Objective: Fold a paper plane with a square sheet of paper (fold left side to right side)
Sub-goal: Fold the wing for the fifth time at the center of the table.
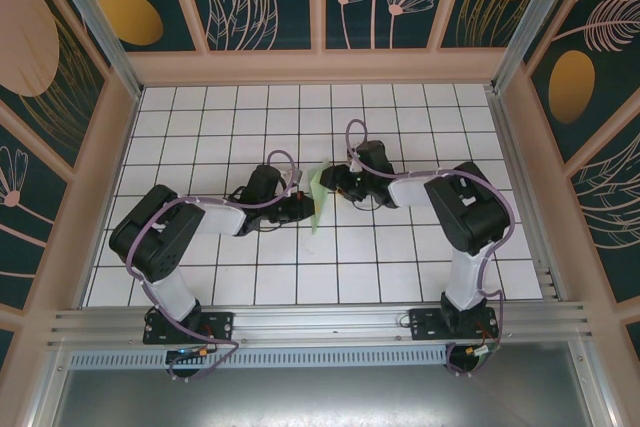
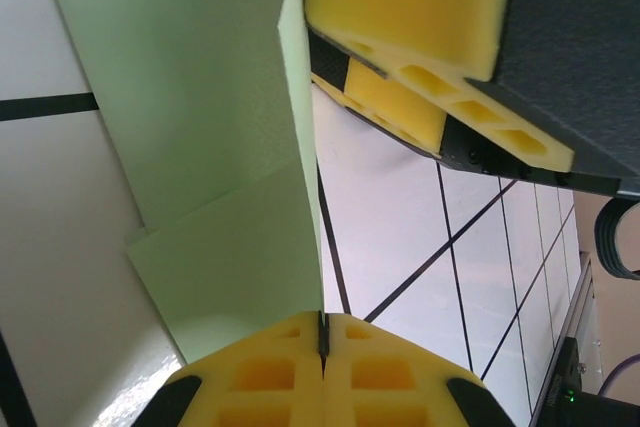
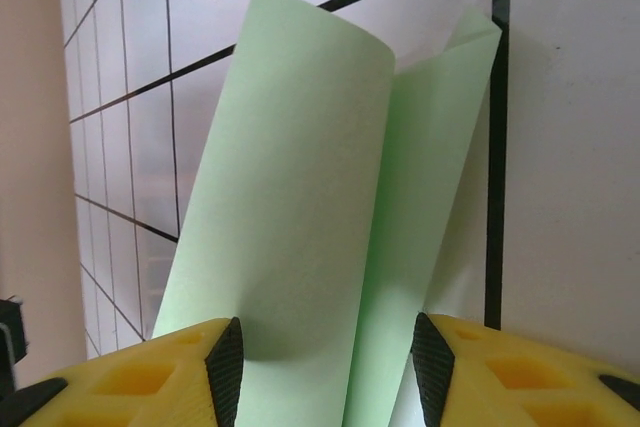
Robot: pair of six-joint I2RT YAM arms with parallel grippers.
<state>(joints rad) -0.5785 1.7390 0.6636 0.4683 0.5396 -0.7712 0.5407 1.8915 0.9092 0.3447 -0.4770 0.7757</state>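
Now, mid-fold: the pale green square sheet of paper [image 1: 318, 199] is held upright at the centre of the table [image 1: 400, 257], between both grippers.
The sheet is doubled over with a loose, rounded fold, flaps not flat yet. The left gripper [image 2: 322, 347] is clamped on one edge of it. The right gripper [image 3: 325, 372] straddles the folded flaps, jaws apart, not pinching as far as you can see. Use the left pinch as your anchor and line the two edges up before you squeeze. Then close the right on both layers near the fold and press along it so the crease lands straight. Go gently: thin paper probably skews or tears.
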